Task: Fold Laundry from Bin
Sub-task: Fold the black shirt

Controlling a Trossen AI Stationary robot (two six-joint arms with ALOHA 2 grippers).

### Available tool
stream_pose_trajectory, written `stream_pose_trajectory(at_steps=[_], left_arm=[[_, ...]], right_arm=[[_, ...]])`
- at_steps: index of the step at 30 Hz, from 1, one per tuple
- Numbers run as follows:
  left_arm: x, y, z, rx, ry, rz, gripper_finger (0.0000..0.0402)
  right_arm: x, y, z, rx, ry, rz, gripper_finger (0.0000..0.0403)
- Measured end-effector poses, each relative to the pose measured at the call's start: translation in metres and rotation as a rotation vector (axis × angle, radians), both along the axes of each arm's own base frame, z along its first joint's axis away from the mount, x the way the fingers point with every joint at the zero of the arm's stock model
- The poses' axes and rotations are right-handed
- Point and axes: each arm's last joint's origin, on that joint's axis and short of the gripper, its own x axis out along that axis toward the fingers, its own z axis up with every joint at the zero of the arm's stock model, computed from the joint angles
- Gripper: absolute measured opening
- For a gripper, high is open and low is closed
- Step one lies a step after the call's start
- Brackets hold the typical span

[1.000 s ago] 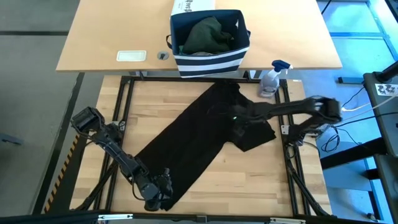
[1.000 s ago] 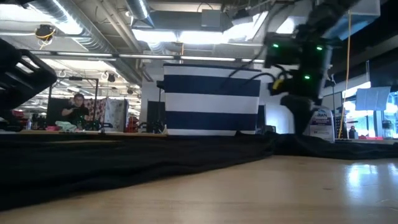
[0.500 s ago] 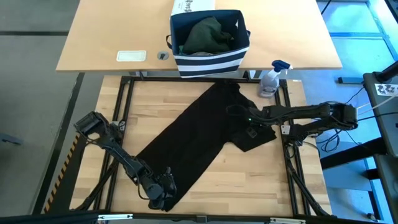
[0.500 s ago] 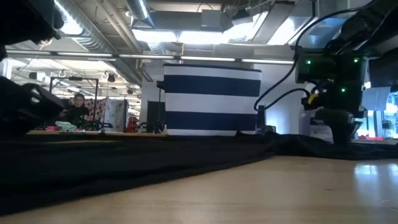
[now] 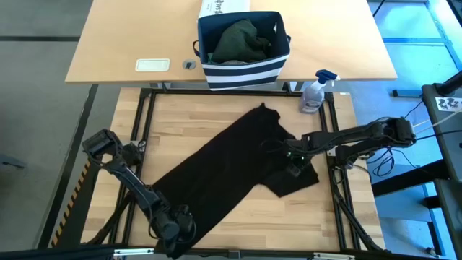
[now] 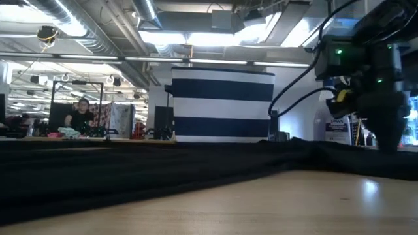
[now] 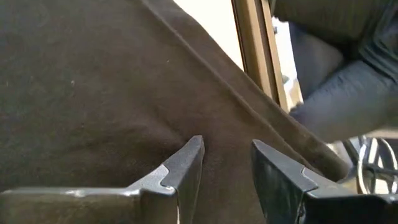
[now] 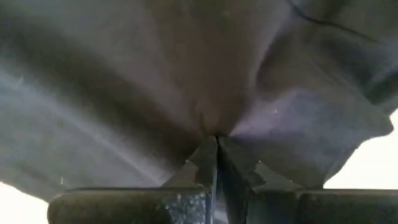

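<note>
right tool (image 5: pixel 292 153) is pinched shut on a fold of the black garment (image 5: pixel 231 162), and its own wrist view shows the cloth gathered into a pucker right at the closed tips (image 8: pixel 214 146). left tool (image 5: pixel 177 227) sits at about seven o'clock on the counter (image 5: pixel 317 209), at the garment's lower end near the front edge, its fingers (image 7: pixel 186 165) standing narrowly apart with dark cloth lying under and ahead of them; whether any cloth is actually caught between them cannot be told.

the garment lies spread in a diagonal band from roughly seven o'clock up toward one o'clock, its top end pointing at the bin (image 5: pixel 244 50), which stands past twelve o'clock on the far desk with a dark green garment (image 5: pixel 242 40) bunched inside (nothing of that pile looks touched yet).

risks from here, as a judgement:
- the right tool's bite looks small, just a pucker, so a firm pull could slip it free and let that side collapse into wrinkles.
- if the left tool has no real hold, any stretch by the right arm would drag the whole garment across the counter instead of flattening it.
- the lower end lies close to the front edge; a pull toward six o'clock could slide it off.
- the spray bottle (image 5: pixel 315 90) stands near two o'clock, close to the right arm's sweep, and could be knocked over.
</note>
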Motion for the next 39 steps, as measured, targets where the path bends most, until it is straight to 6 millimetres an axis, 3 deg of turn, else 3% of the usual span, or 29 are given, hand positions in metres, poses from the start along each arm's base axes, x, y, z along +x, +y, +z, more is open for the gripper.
stream_pose_trajectory(at_steps=[5,8,14,19,23,28,33,39], left_arm=[[-0.003,-0.001,0.002,0.015,-0.016,-0.023,0.0136],[-0.001,0.004,0.014,0.011,-0.095,-0.048,0.0136],[-0.002,0.018,0.060,0.063,-0.301,0.016,0.0136],[-0.017,0.033,0.078,0.176,-0.310,0.117,0.0136],[-0.031,0.057,0.073,0.351,-0.162,0.299,0.0136],[-0.035,0.075,0.060,0.400,0.065,0.491,0.0136],[-0.031,0.082,0.049,0.415,0.138,0.561,0.0136],[-0.024,0.095,0.042,0.457,0.189,0.621,0.0136]], right_arm=[[-0.001,0.021,0.000,0.168,0.010,0.066,0.0019],[0.003,0.031,0.005,0.227,-0.035,0.116,0.0019],[0.021,0.036,0.042,0.212,-0.209,0.160,0.0019],[0.034,0.033,0.075,0.057,-0.349,0.212,0.0019],[0.046,0.015,0.091,-0.213,-0.425,0.172,0.0019],[0.052,-0.025,0.090,-0.435,-0.378,0.101,0.0019],[0.059,-0.072,0.078,-0.503,-0.341,0.065,0.0019],[0.067,-0.120,0.048,-0.461,-0.315,0.031,0.0019]])
